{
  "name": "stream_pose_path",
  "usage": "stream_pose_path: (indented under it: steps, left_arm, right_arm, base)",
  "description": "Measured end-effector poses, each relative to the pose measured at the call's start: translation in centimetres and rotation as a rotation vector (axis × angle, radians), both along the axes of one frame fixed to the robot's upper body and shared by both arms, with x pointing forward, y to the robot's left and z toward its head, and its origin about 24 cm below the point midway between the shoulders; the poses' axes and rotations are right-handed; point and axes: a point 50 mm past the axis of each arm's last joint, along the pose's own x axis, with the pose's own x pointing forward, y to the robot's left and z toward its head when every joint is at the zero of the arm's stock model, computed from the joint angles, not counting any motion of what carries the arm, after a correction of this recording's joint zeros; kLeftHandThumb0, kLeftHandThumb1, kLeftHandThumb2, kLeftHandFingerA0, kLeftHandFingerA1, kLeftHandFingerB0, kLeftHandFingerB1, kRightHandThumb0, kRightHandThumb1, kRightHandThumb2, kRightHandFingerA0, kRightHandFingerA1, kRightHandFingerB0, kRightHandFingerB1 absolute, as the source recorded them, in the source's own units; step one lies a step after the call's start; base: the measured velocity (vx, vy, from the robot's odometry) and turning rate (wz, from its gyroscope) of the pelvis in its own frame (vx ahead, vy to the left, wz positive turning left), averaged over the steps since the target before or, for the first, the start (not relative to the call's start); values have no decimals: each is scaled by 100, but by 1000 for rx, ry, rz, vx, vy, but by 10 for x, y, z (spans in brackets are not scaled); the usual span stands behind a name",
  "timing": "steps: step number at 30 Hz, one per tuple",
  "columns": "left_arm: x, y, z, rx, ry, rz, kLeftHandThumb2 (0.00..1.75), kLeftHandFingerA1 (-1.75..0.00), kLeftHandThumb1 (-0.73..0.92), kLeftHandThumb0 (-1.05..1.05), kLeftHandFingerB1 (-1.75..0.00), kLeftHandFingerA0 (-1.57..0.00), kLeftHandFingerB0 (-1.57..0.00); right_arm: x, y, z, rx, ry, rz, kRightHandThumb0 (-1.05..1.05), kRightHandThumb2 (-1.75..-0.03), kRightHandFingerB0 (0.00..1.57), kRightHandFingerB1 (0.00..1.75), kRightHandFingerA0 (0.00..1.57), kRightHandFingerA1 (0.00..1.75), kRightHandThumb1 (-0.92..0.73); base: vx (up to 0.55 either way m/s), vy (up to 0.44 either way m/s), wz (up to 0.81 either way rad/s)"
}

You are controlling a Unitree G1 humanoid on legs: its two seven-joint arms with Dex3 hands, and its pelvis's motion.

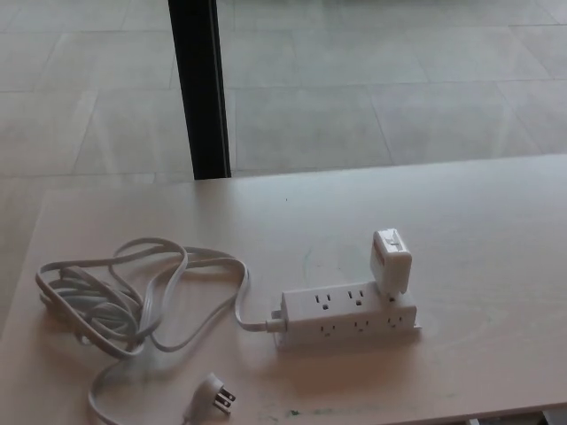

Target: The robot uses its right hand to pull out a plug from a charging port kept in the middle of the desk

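A white power strip [347, 315] lies on the pale desk [478, 221], a little right of its middle and near the front edge. A white block-shaped plug adapter [391, 260] stands in the strip's right end, in the back row of sockets. The strip's white cord [133, 301] runs left into a loose coil, and its own pronged plug [215, 395] lies free near the front edge. Neither of my hands shows in the head view.
A black post [200, 88] stands behind the desk's far edge at the upper left. Beyond the desk lies a tiled floor [372, 80]. The desk's front edge runs just below the strip, and its left edge passes close to the coil.
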Motion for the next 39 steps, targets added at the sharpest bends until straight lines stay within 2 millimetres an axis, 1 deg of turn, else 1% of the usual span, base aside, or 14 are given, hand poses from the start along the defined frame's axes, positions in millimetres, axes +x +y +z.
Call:
stream_pose_path:
  steps: [3,4,5,8,11,16,17,20,21,22,28,29,30,39]
  left_arm:
    - [-2,2,0,-8,-25,40,56,-72,28,-86,-57,-100,-103]
    - [-2,2,0,-8,-28,43,51,-75,28,-84,-58,-102,-100]
    - [-2,2,0,-9,-32,45,54,-74,27,-86,-57,-100,-102]
    - [-1,2,0,-11,-49,55,53,-76,30,-88,-57,-99,-99]
    - [0,2,1,-11,-54,57,56,-73,29,-90,-55,-98,-101]
    - [-1,1,0,-16,-56,68,52,-73,31,-87,-56,-99,-99]
    - [-2,1,-1,-19,-55,70,55,-72,29,-87,-56,-100,-102]
    - [-1,1,-1,-22,-58,73,67,-71,20,-84,-54,-100,-103]
    - [-1,1,-1,-22,-59,73,60,-72,26,-88,-54,-98,-105]
    - [-1,1,-1,-23,-62,74,67,-71,21,-84,-53,-99,-103]
    - [0,1,0,-24,-72,75,69,-70,22,-86,-53,-99,-102]
    - [0,1,0,-23,-73,73,55,-71,30,-88,-55,-99,-101]
    - [1,1,0,-22,-73,71,56,-71,29,-87,-56,-99,-102]
    - [4,1,1,-19,-78,51,54,-71,32,-89,-54,-100,-101]
  right_arm:
    - [4,-10,16,-36,-76,-43,-79,-55,74,74,98,79,-46]
    - [7,-13,21,-46,-99,-49,-78,-57,67,72,117,145,-47]
    - [11,-16,28,-60,-121,-52,-81,-83,64,70,125,123,-40]
    - [31,-27,64,-128,-241,-43,-69,-54,72,61,115,81,-45]
    - [59,-35,115,-185,-430,-33,-88,-85,73,70,120,101,-36]
    - [92,-36,174,-264,-549,23,-78,-56,67,60,120,85,-47]
    - [102,-32,192,-285,-587,45,-66,-86,56,61,103,85,-35]
    - [123,-19,221,-323,-654,106,-60,-56,58,45,109,93,-51]
    - [127,-15,226,-331,-660,122,-63,-56,66,41,118,63,-44]
    - [134,-10,233,-342,-666,146,-60,-82,48,56,100,89,-41]
    - [172,31,251,-409,-631,345,-68,-57,58,39,95,58,-51]
    - [176,37,252,-416,-622,374,-75,-85,53,50,90,65,-47]
    - [182,47,252,-427,-606,416,-64,-58,56,39,97,66,-55]
    - [215,127,239,-515,-422,813,-72,-60,56,43,86,76,-48]
  base:
    - [0,0,0]
    - [0,0,0]
    - [0,0,0]
    - [0,0,0]
    - [-1,1,2]
    - [0,0,0]
    - [0,0,0]
    - [0,0,0]
    - [0,0,0]
    - [0,0,0]
    - [0,0,0]
    - [0,0,0]
    - [0,0,0]
    - [0,0,0]
